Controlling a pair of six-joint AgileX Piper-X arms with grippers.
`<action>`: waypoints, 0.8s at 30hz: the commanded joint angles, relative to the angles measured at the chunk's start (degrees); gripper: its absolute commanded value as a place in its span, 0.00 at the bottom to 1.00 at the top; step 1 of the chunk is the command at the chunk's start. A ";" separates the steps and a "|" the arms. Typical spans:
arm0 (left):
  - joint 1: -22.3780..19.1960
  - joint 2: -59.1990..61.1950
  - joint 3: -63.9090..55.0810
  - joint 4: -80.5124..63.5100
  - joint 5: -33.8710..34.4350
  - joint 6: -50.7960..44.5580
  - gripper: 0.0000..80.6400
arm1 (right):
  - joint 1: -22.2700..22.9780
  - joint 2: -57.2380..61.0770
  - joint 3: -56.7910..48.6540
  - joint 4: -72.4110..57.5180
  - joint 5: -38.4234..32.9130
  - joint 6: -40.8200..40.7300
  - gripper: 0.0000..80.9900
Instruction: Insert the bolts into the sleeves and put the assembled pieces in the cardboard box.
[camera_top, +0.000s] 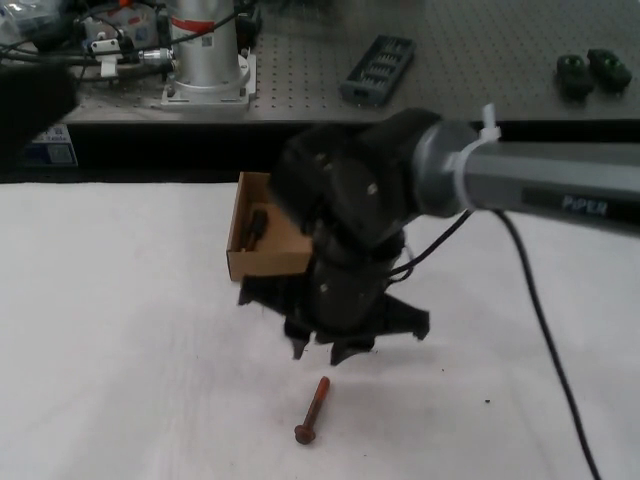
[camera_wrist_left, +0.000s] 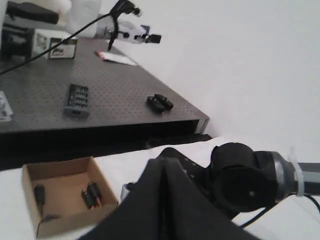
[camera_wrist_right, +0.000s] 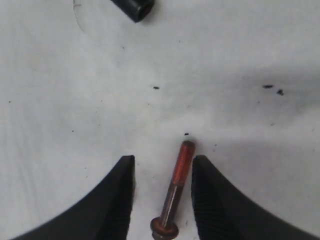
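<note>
A rusty red bolt (camera_top: 312, 408) lies on the white cloth near the front. My right gripper (camera_top: 322, 348) hangs just above it, pointing down and open. In the right wrist view the bolt (camera_wrist_right: 176, 190) lies between the two open fingers (camera_wrist_right: 120, 200), nearer one of them, untouched. A black sleeve (camera_wrist_right: 132, 7) lies farther off on the cloth. The cardboard box (camera_top: 262, 255) sits behind the right gripper. In the left wrist view the box (camera_wrist_left: 60, 222) holds dark assembled pieces (camera_wrist_left: 90, 196). My left gripper (camera_wrist_left: 162, 167) is raised at the left, fingers pressed together with nothing in them.
Behind the cloth stands a dark perforated bench (camera_top: 480, 70) with a metal post (camera_top: 205, 50), a black ridged block (camera_top: 378, 68) and two small black parts (camera_top: 592, 72). A cable (camera_top: 545, 330) trails from the right arm across the cloth. Small dark specks (camera_wrist_right: 272, 89) dot the cloth.
</note>
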 joint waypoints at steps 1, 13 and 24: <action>0.19 -3.60 -0.29 9.09 -2.55 1.19 0.01 | 1.44 -1.29 0.11 0.75 2.74 5.42 0.35; 0.19 -13.30 -0.29 20.73 -2.27 2.38 0.26 | 4.53 -1.05 1.61 5.31 7.04 18.64 0.35; 0.19 -14.30 -0.29 23.21 -2.27 1.30 0.40 | 5.78 -1.05 7.43 -7.02 3.07 23.57 0.35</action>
